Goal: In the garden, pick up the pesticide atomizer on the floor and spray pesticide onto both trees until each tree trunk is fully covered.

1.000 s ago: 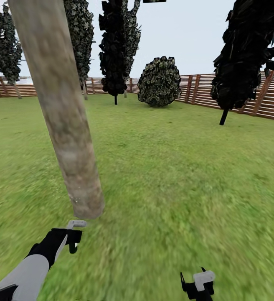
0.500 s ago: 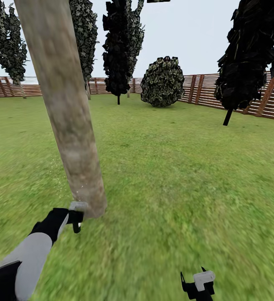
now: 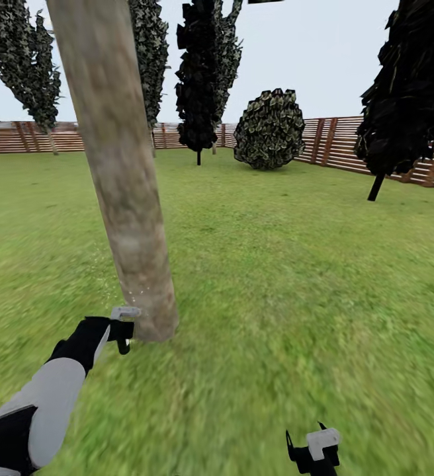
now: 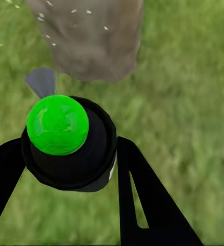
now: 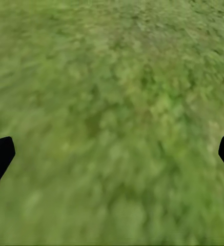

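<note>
Head forward-down — wrists close over lawn (image 3: pixel 296 277).

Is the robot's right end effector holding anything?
No, the right end effector is wide open, with bare lawn between its fingers.

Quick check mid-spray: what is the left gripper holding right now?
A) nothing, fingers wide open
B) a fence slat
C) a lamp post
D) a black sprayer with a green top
D: in the left wrist view the left gripper has its two black fingers closed around a black sprayer with a green top, near the tree trunk.
</note>
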Controlling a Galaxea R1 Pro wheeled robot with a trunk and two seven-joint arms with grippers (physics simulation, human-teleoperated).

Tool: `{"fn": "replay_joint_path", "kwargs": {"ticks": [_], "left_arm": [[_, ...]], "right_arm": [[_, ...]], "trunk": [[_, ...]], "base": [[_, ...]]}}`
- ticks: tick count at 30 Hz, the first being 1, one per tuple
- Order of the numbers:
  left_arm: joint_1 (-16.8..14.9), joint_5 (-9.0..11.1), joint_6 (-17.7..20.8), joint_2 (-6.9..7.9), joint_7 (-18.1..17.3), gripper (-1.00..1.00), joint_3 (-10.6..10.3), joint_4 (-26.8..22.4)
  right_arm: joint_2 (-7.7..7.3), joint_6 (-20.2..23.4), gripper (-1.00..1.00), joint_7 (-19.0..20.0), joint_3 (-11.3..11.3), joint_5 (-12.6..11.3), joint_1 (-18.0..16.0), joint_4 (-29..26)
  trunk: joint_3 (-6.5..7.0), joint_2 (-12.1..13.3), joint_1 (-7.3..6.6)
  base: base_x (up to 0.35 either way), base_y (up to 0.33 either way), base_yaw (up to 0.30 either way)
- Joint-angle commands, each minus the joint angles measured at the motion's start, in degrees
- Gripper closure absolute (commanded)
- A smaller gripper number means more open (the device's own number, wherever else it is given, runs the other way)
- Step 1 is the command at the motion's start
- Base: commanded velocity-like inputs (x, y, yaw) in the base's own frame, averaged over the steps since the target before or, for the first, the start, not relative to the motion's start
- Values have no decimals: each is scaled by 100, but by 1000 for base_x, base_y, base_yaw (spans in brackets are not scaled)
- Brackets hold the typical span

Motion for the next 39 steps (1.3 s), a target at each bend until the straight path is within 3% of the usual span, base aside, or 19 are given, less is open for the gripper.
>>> {"fn": "replay_joint_path", "kwargs": {"ticks": [1,4,8,15,18,21,39], "left_arm": [[-10,-55,82,65,-58,100,41,-22],[10,-53,106,181,-58,100,34,-29],[-70,-56,107,35,-57,100,-1,-62],[-299,-46,137,-28,-63,100,-14,-148],[-306,-59,137,-79,-290,100,-347,-157],[-293,-55,141,-79,-414,100,-475,-159],[-232,-43,147,-87,-450,100,-493,-138]], "right_arm": [[1,-18,-100,-36,-27,62,-4,7],[2,-14,-100,-36,-27,62,-4,7],[2,-12,-100,-36,-27,62,-4,7],[-5,-12,-100,-36,-27,62,-4,7],[-7,-12,-100,-36,-27,62,-4,7],[-7,-13,-100,-36,-27,62,-4,6],[-7,-12,-100,-36,-27,62,-4,7]], "trunk": [[-5,-2,-1],[-5,-2,-1],[-5,-2,-1],[-5,-2,-1],[-5,-2,-1],[-5,-2,-1],[-5,-2,-1]], "base": [[0,0,275],[0,0,276],[0,0,276],[0,0,139],[0,0,7],[0,0,1],[137,-219,0]]}}
